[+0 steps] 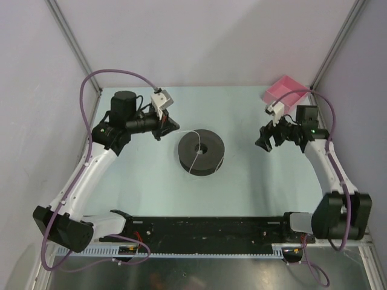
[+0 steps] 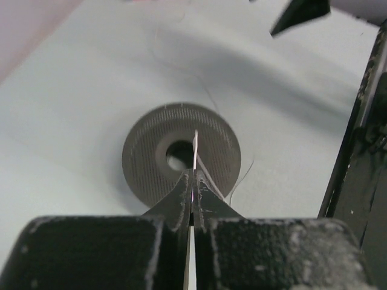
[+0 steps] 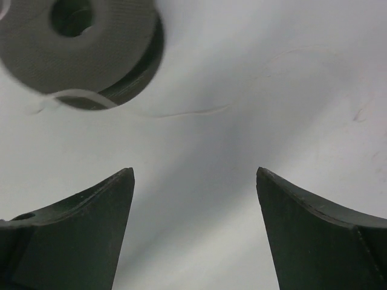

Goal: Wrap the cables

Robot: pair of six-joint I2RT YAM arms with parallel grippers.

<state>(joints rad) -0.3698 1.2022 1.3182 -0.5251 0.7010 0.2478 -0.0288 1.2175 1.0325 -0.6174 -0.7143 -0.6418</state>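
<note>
One winding step was in hand — the left pincer (image 2: pixel 193 181) clamped on the hair-fine wire (image 2: pixel 195 148) that crossed the spool (image 1: pixel 201 151) in the middle of the table (image 1: pixel 139 181), the right pincer (image 3: pixel 193 175) gaping empty near its loose tail — and next, probably, the wire needed carrying round the spool.

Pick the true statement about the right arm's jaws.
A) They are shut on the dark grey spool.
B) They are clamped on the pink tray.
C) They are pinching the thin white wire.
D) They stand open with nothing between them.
D: in the right wrist view the jaws stand wide apart over bare table, and the dark grey spool and thin white wire lie beyond them, untouched.
</note>
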